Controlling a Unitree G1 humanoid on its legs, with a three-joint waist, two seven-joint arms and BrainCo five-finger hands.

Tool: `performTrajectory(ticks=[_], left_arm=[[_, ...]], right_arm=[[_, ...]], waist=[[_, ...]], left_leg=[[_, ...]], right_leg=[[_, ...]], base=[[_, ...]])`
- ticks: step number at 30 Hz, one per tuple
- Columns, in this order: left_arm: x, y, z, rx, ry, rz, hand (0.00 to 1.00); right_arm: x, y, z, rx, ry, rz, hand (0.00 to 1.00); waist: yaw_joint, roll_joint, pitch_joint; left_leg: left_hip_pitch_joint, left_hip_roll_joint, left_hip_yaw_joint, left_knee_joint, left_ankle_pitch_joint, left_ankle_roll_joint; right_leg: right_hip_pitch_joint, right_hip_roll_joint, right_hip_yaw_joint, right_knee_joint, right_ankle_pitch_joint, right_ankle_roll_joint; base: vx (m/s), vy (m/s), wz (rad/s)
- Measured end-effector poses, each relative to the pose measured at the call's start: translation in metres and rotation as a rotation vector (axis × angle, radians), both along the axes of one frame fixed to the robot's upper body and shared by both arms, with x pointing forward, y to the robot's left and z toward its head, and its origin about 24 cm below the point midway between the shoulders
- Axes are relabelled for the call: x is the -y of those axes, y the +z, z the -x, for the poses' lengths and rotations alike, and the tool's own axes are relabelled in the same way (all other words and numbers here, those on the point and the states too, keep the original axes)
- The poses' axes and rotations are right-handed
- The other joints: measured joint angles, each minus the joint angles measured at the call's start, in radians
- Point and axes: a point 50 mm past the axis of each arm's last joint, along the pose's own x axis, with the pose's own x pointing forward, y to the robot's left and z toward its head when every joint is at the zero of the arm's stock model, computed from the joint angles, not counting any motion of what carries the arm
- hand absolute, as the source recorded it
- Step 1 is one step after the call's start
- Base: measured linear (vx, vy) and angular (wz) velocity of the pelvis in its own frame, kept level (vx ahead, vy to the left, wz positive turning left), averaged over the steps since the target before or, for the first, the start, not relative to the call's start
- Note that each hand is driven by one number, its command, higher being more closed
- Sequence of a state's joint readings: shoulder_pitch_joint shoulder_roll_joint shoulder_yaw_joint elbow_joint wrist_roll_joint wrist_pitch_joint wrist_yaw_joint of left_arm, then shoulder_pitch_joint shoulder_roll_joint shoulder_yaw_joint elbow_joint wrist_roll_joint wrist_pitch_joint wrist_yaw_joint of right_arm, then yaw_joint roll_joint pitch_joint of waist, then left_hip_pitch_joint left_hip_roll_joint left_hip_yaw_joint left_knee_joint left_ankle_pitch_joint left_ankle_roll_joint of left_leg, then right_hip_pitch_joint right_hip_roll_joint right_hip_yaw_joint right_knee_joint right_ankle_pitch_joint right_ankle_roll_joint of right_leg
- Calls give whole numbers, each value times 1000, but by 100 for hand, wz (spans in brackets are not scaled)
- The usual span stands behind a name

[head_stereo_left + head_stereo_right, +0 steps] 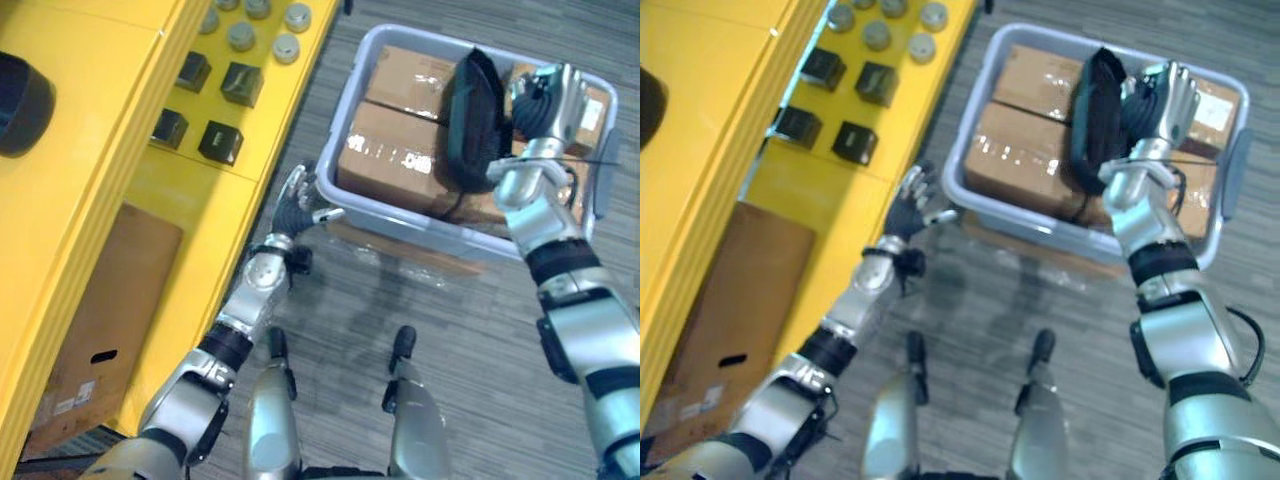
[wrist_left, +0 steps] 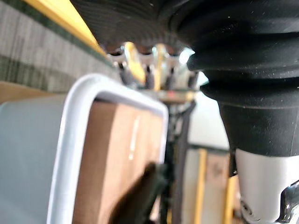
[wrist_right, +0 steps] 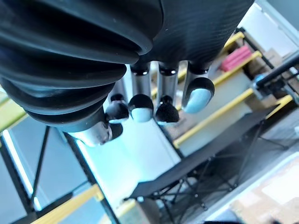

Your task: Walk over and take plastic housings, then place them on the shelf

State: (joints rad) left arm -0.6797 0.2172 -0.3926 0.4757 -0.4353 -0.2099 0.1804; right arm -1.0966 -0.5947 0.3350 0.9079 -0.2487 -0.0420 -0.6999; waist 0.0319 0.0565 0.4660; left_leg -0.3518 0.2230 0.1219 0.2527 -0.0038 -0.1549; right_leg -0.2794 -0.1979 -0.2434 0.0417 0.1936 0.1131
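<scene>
At 9 o'clock a black round thing [image 1: 18, 100] on the yellow shelf [image 1: 90, 60] is cut by the edge. At 12 o'clock some grey round pieces [image 1: 258, 8] are cut too. In the grey tub [image 1: 400, 225] the black housing [image 1: 470, 110] hides part of the brown cartons [image 1: 385, 150]. At 8 o'clock a carton [image 1: 100, 310] lies half under the shelf.

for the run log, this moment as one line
step: pick, nothing held | left hand: open, at grey bin corner | right hand: open, raised beside black housing in bin
</scene>
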Motion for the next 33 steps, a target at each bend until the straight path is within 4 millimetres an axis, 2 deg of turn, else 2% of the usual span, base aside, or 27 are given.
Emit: performTrajectory(ticks=[4, 5, 11, 15, 16, 19, 22, 24, 26, 28, 30, 33], left_arm=[[2, -2, -2, -14, 1, -2, 0], [3, -2, -3, -17, 1, -5, 0], [3, -5, -4, -33, 6, -15, 0], [4, 0, -4, -9, 9, 0, 0], [4, 1, -3, -4, 10, 3, 0], [7, 15, 2, 71, 0, 31, 0], [1, 19, 22, 154, 20, 112, 0], [-15, 19, 41, 206, 61, 184, 0], [-30, 15, 54, 227, 129, 216, 0], [-47, 8, 68, 239, 202, 248, 0], [-66, 4, 89, 262, 288, 291, 0], [-76, 4, 110, 298, 333, 319, 0]], right_arm=[[2, -7, -3, -84, -2, -33, 100], [3, -11, -4, -110, -3, -50, 0], [19, -40, -6, -246, -84, -217, 0], [44, -62, 0, -269, -143, -569, 0], [45, -65, 1, -267, -141, -602, 0], [44, -69, 2, -194, -96, -699, 0], [33, -58, 10, 2, 33, -692, 0], [24, -40, 28, 191, 171, -650, 0], [19, -37, 47, 285, 239, -582, 0], [17, -47, 68, 337, 280, -562, 0], [16, -70, 95, 376, 291, -598, 0], [14, -99, 119, 340, 261, -613, 0]], waist=[[1, 0, 0], [1, 0, 0], [3, 0, 0], [5, 0, 0], [4, 0, 0], [-4, 0, 0], [-15, 1, 0], [-23, 1, 0], [-25, 1, 0], [-28, 1, 0], [-31, 0, -1], [-43, -6, -10]], left_leg=[[-1, 0, 0, 0, 0, 0], [-2, 0, 0, 0, 0, 0], [-21, 0, -2, -1, 2, -3], [-17, -1, -2, -3, 3, -3], [-16, -1, -2, -3, 3, -3], [-10, -2, -2, -3, 4, -1], [35, -2, 2, -19, 4, -1], [57, -2, 5, -29, 4, -2], [77, -2, 6, -44, 4, -2], [107, -2, 9, -65, 11, -9], [156, -2, 22, -91, 16, -14], [201, -3, 32, -114, 15, -15]], right_leg=[[-1, 0, 0, 0, 0, 0], [-2, 0, 0, 0, 0, 0], [-21, 0, 0, -1, 2, -1], [-17, 0, 0, -1, 2, -1], [-16, 0, 1, -1, 2, -1], [-12, 0, 2, 0, 2, 0], [24, 0, 2, -1, -1, 1], [41, 0, 2, -3, -10, 3], [55, 1, 2, -5, -14, 3], [76, 1, 0, -7, -18, 3], [110, 1, -1, -16, -23, 5], [147, 2, -1, -28, -31, 14]], base=[[0, 0, 0], [0, 0, 0], [12, 6, 0], [19, 10, 1], [0, 0, 0], [0, 0, 0], [0, 0, 0], [0, 0, 0], [0, 0, 0], [17, 6, 0], [44, 13, -7], [57, 17, -6]])
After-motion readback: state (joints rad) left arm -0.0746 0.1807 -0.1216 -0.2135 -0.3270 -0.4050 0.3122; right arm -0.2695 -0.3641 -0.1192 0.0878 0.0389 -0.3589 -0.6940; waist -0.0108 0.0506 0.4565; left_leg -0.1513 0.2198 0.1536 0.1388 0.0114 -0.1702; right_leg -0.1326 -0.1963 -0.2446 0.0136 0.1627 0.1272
